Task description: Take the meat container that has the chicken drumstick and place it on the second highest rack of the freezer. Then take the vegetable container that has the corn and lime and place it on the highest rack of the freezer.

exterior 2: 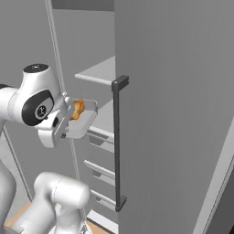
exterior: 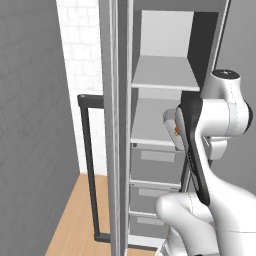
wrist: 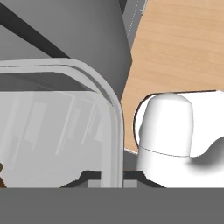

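My gripper is shut on the rim of the clear meat container, which hangs tilted in the air with the golden chicken drumstick in it. In the hand view the container's rim runs up between my gripper's fingertips. The freezer stands open in front. The container is at about the height of the second highest rack, at its front right. The highest rack above it is bare. The vegetable container with the corn and lime is out of view.
The freezer's open door stands edge-on at the left with its black bar handle. Grey drawers fill the freezer below the racks. A second black handle runs down a grey cabinet front on the right. The floor is wood.
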Motion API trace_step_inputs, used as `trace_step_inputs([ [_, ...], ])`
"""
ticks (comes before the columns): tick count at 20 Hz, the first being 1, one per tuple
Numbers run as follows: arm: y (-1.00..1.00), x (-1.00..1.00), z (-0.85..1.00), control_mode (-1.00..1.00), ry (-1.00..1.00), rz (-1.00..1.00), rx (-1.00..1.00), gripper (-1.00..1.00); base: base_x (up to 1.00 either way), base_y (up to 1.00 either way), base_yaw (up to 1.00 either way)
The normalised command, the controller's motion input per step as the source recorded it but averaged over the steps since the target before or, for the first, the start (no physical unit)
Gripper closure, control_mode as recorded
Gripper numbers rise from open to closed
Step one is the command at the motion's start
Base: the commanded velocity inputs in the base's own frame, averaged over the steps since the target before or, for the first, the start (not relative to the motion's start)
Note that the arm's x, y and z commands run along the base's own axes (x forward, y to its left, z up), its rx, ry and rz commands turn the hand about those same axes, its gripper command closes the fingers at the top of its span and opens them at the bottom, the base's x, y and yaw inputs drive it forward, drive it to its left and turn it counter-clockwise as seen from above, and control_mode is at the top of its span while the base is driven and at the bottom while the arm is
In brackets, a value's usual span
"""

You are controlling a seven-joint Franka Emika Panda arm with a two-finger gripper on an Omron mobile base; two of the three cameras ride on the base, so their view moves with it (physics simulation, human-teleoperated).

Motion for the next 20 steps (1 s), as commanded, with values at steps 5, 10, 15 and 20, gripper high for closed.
trace_step_inputs([
  [5, 0.0, 0.0, 0.0, 1.0, 0.0, 0.0, 0.0, 1.0, 0.6, 0.16, -0.03],
  [10, 0.0, 0.0, 0.0, 1.0, 0.0, 0.0, 0.0, 1.0, 0.44, 0.14, -0.02],
  [15, 0.0, 0.0, 0.0, 1.0, 0.0, 0.0, 0.0, 1.0, 0.04, 0.0, 0.0],
  [20, 0.0, 0.18, -0.13, -1.0, 0.0, -0.02, 0.0, 1.0, 0.01, 0.0, 0.0],
])
